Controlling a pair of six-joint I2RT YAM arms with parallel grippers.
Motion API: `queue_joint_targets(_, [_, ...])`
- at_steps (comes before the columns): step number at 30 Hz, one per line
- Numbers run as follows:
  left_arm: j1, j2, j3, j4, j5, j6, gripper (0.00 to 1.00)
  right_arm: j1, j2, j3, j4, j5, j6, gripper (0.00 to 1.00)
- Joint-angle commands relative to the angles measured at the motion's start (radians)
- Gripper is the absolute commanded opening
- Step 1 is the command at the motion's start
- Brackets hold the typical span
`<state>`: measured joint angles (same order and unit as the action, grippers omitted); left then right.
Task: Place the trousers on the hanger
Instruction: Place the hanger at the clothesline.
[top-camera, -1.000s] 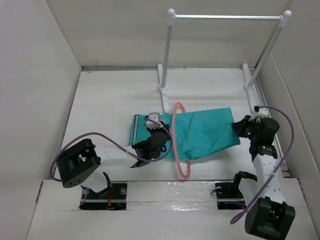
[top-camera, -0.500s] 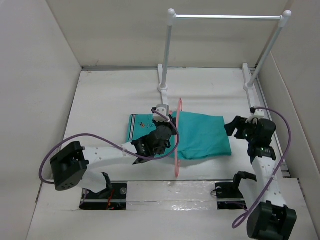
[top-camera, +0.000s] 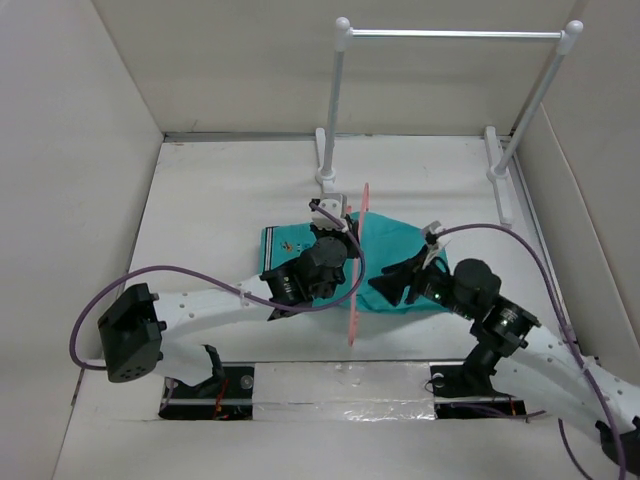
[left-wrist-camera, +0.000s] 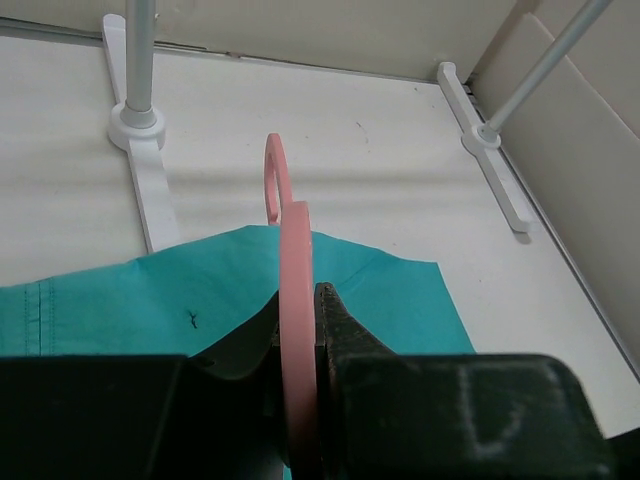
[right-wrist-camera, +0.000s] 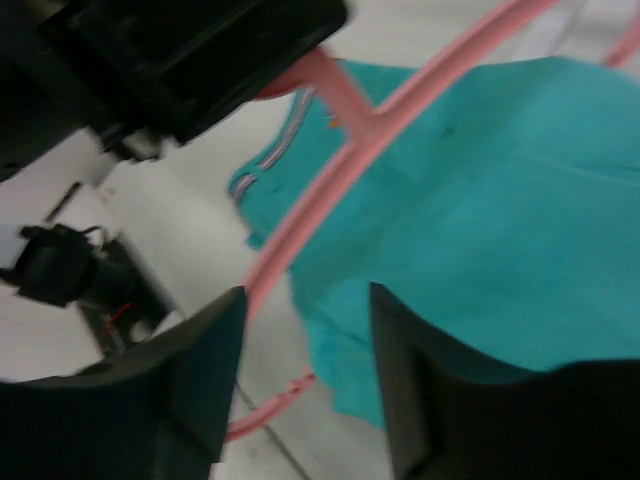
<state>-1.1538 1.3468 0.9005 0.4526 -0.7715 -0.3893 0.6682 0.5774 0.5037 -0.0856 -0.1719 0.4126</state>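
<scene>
**Left pincer holds hanger on edge with the trousers over its lower bar**

The left pincer (left-wrist-camera: 298, 302) is closed on the pink hanger (top-camera: 357, 275). It keeps the hanger upright on its edge, with the hook up at the pincer. The teal trousers (top-camera: 390, 240) hang over the hanger's lower bar, and their cloth shows on both sides of the hanger, with the striped waistband on the left. The right pincer (top-camera: 398, 280) hangs above the right part of the trousers. Its fingers (right-wrist-camera: 200, 370) stand apart and nothing is between them.
</scene>
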Motion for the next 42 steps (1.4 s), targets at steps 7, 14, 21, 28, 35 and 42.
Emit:
queue_joint_targets(7, [-0.018,-0.051,0.097,0.07,0.006,0.026,0.0,0.35,0.206,0.056,0.21,0.408,0.155,0.78])
queue_joint_targets(14, [-0.027,-0.069,0.093,0.057,0.008,0.018,0.0,0.35,0.295,0.021,0.312,0.405,0.193,0.7])
queue_joint_targets(21, [-0.027,-0.044,0.162,0.034,0.0,0.036,0.0,0.369,0.383,0.006,0.431,0.318,0.244,0.44])
queue_joint_targets(28, [-0.027,-0.014,0.218,0.043,0.017,0.061,0.0,0.378,0.366,-0.027,0.494,0.308,0.282,0.17])
queue_joint_targets(35, [-0.027,0.023,0.27,0.055,0.075,0.079,0.0,0.378,0.283,-0.076,0.582,0.319,0.304,0.0])
queue_joint_targets(42, [-0.027,0.034,0.337,0.089,0.175,0.113,0.36,0.349,0.136,-0.073,0.578,0.299,0.35,0.0])
